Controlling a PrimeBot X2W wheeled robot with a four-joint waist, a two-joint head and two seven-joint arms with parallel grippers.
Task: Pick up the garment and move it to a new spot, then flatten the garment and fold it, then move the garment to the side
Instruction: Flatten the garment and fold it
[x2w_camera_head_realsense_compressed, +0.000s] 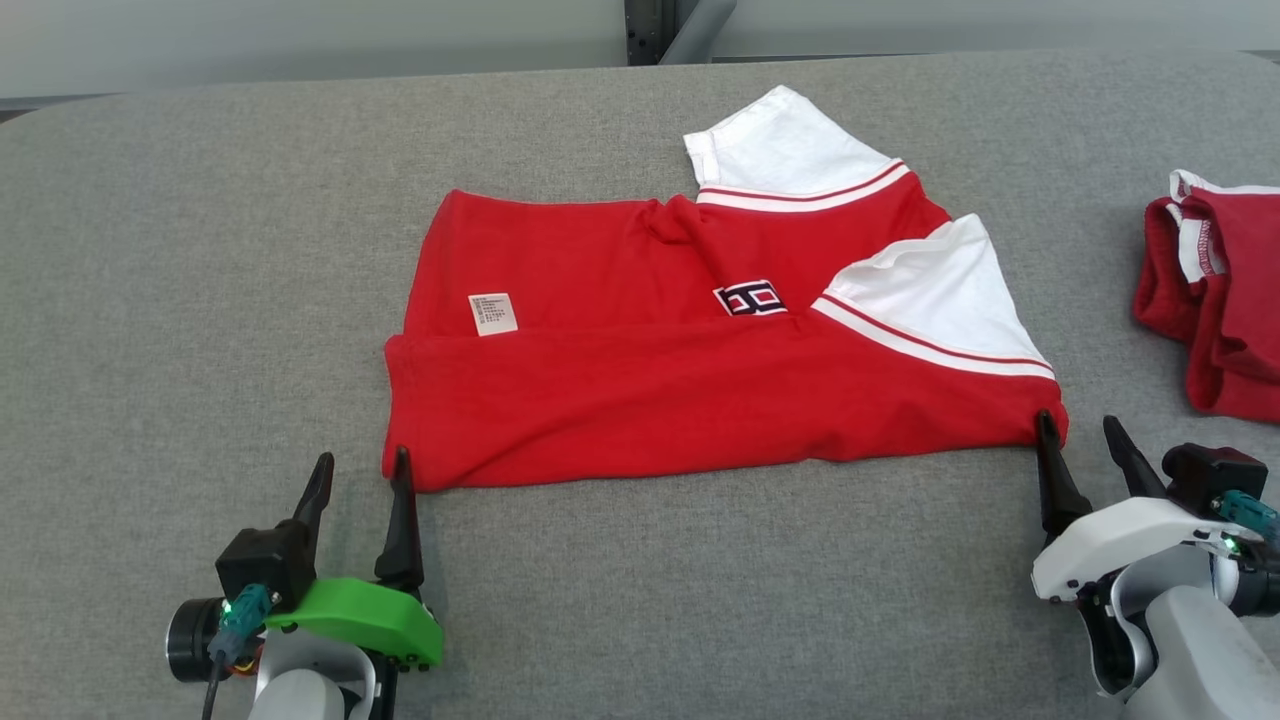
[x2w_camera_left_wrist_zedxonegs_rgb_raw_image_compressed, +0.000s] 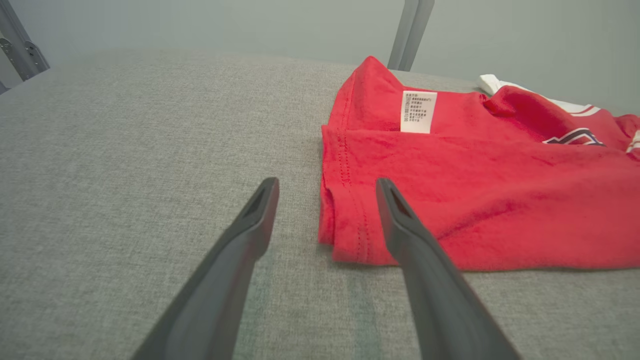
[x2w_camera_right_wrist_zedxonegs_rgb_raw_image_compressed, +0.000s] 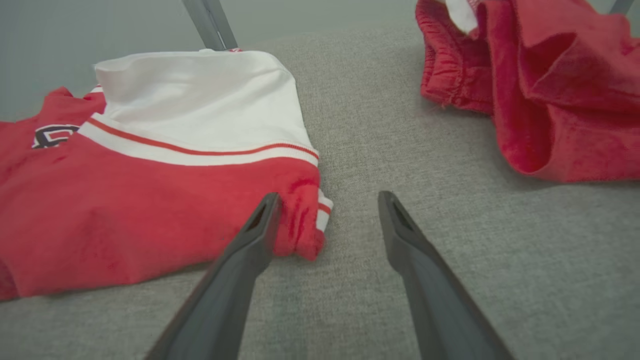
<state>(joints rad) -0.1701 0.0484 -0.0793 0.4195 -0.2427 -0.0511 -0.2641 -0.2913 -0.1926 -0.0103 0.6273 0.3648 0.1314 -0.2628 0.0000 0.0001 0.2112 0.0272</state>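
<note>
While the head view looks down on the grey counter (x2w_camera_head_realsense_compressed: 200, 250), one red garment (x2w_camera_head_realsense_compressed: 640, 400) lies at its middle, folded lengthwise, with two white sleeves (x2w_camera_head_realsense_compressed: 790, 145) towards the far right, one white care label (x2w_camera_head_realsense_compressed: 493, 313) and one dark emblem (x2w_camera_head_realsense_compressed: 750, 298) showing. A second red garment (x2w_camera_head_realsense_compressed: 1225, 300) lies bunched at the right edge, well apart from the first. The left claw (x2w_camera_head_realsense_compressed: 363, 455) sits at the garment's near left corner and the right claw (x2w_camera_head_realsense_compressed: 1078, 418) at its near right corner; both stand open and grip nothing

From the left wrist view, two dark fingers are spread wide. The hem corner lies on the counter between them, and the right finger crosses in front of the red cloth; whether it touches I cannot tell

From the right wrist view, two fingers are spread again. The left fingertip is at the garment's corner beside the striped band, the right one is over bare counter, and the second garment lies at the upper right
</note>
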